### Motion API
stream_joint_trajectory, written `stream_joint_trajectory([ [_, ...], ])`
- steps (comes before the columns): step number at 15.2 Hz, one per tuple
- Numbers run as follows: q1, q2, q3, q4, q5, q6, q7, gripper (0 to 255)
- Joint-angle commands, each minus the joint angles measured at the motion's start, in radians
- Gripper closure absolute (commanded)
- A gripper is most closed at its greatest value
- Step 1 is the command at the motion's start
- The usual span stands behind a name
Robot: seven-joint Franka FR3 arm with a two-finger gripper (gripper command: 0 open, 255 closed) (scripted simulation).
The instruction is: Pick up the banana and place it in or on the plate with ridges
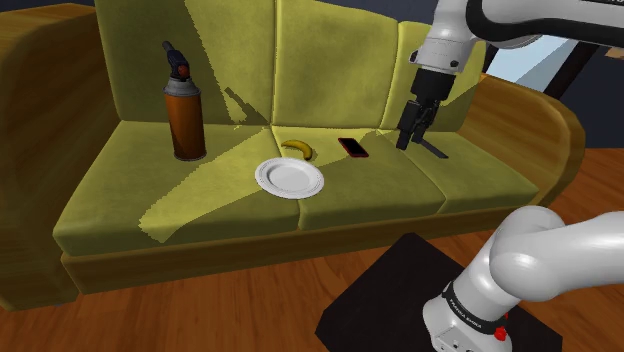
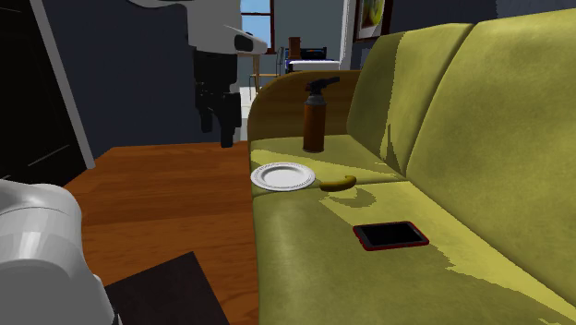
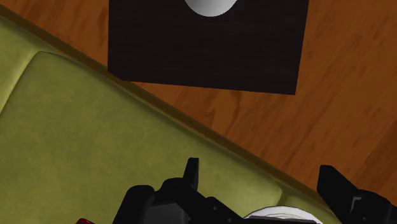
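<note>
Olive sofa (image 1: pixel 200 190): curved yellow banana (image 1: pixel 297 148) beside ridged white plate (image 1: pixel 289 177).

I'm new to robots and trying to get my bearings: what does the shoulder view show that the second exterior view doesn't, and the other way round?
The shoulder view adds the wooden armrest at that view's right end of the sofa. The second exterior view adds a framed picture on the wall and what looks like a small table beyond the sofa. Both share the banana, white plate, canister, phone, open gripper and black stand.
</note>
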State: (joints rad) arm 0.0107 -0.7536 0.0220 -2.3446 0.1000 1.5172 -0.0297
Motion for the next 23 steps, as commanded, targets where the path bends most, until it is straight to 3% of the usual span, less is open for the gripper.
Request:
stream_joint_trajectory([
  [1,0.0,0.0,0.0,0.0,0.0,0.0,0.0,0],
  [12,-0.009,0.389,-0.029,0.138,-0.006,0.264,-0.07,0],
  [23,-0.016,0.805,-0.048,0.438,0.013,0.391,-0.129,0],
])
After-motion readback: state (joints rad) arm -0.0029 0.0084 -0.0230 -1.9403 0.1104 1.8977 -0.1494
